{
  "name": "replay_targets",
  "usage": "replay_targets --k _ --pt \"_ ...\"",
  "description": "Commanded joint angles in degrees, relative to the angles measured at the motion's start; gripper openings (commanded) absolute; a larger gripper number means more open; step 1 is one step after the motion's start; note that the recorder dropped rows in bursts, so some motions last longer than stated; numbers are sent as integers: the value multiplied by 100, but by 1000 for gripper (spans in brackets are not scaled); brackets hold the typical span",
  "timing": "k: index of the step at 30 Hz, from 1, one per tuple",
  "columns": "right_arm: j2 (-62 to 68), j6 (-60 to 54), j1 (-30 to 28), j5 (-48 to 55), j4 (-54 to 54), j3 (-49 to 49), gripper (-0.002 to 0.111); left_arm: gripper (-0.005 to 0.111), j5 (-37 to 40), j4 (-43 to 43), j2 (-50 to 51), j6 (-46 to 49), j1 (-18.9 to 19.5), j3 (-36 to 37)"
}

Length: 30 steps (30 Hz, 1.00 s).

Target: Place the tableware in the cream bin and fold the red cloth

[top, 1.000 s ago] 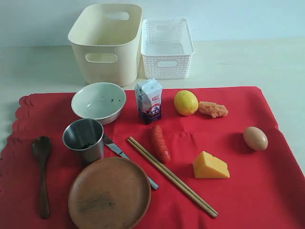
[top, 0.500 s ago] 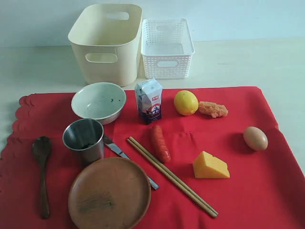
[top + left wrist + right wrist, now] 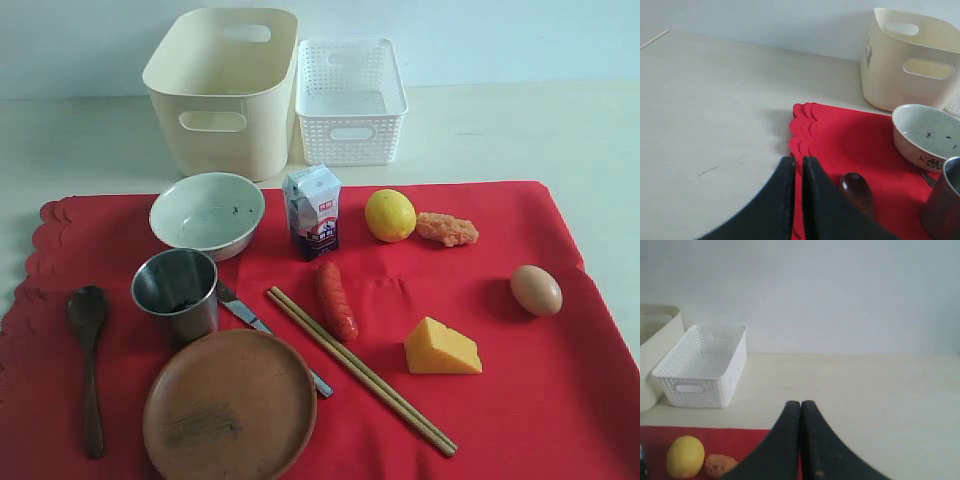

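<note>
Red cloth point(image 3: 520, 400) lies spread flat on the table, its scalloped edge at the left, with all the tableware and food on it. Behind it stands the cream bin point(image 3: 225, 140), just beside a white lattice basket point(image 3: 350, 140). On the cloth's left half sit the brown plate point(image 3: 230, 405), pale bowl point(image 3: 207, 213), steel cup point(image 3: 177, 293), chopsticks point(image 3: 360, 370), wooden spoon point(image 3: 88, 350) and the knife point(image 3: 245, 313), which slants between cup and chopsticks. The left gripper point(image 3: 796, 159) and right gripper point(image 3: 800, 402) each have their fingers pressed together and hold nothing.

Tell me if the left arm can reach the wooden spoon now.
Probably yes: the left gripper, shut, hangs near the dark wooden spoon, which lies on the red cloth clear of the steel cup.
</note>
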Motion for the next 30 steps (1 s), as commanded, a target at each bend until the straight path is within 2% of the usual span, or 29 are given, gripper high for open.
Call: replay_targets --k 1,26,30 --pt "40 -17 21 -162 -32 -378 0 8 -26 21 -38 -12 8 20" --pt "-15 -17 21 -231 14 -393 0 8 -26 21 -38 -12 8 20" --pt "146 -17 21 -281 347 -393 0 8 -26 21 -38 -12 8 20"
